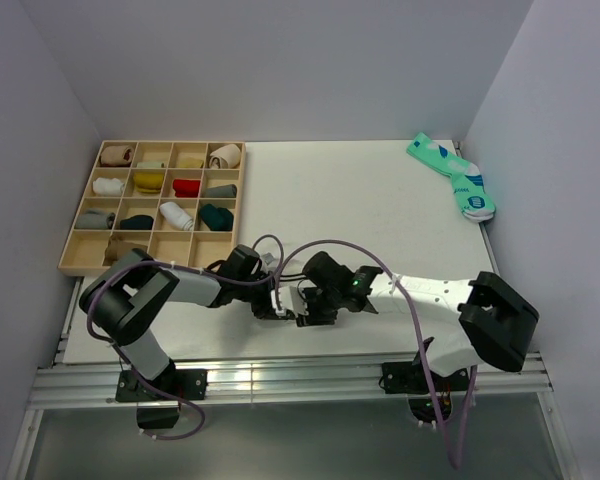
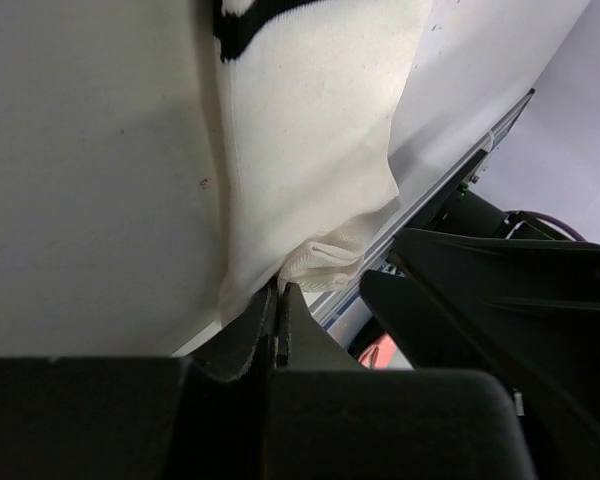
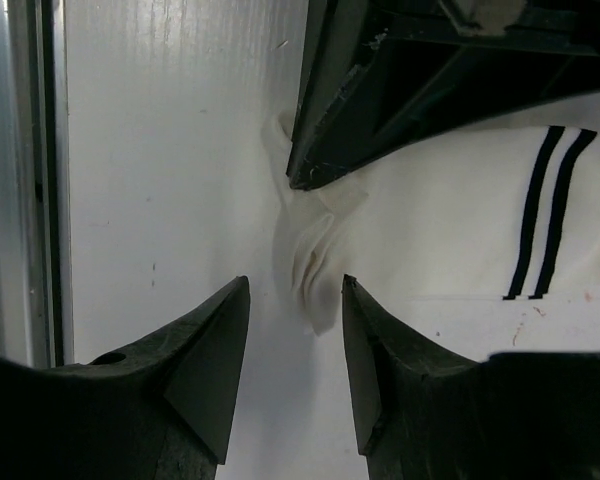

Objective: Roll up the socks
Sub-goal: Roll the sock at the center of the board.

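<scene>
A white sock (image 2: 310,130) with two dark cuff stripes (image 3: 545,210) lies flat on the white table near the front edge. My left gripper (image 2: 280,288) is shut, its tips pinching the sock's bunched end; in the right wrist view this left gripper (image 3: 310,175) reaches in from above. My right gripper (image 3: 295,285) stands open, its fingertips on either side of the crumpled tip of the sock (image 3: 315,265) without touching it. From above the two grippers, left (image 1: 280,305) and right (image 1: 310,312), meet nose to nose. A teal pair of socks (image 1: 452,175) lies at the back right corner.
A wooden compartment tray (image 1: 73,258) with several rolled socks stands at the back left. The table's front edge and metal rail (image 3: 25,180) run close beside the grippers. White walls close in the left, back and right sides.
</scene>
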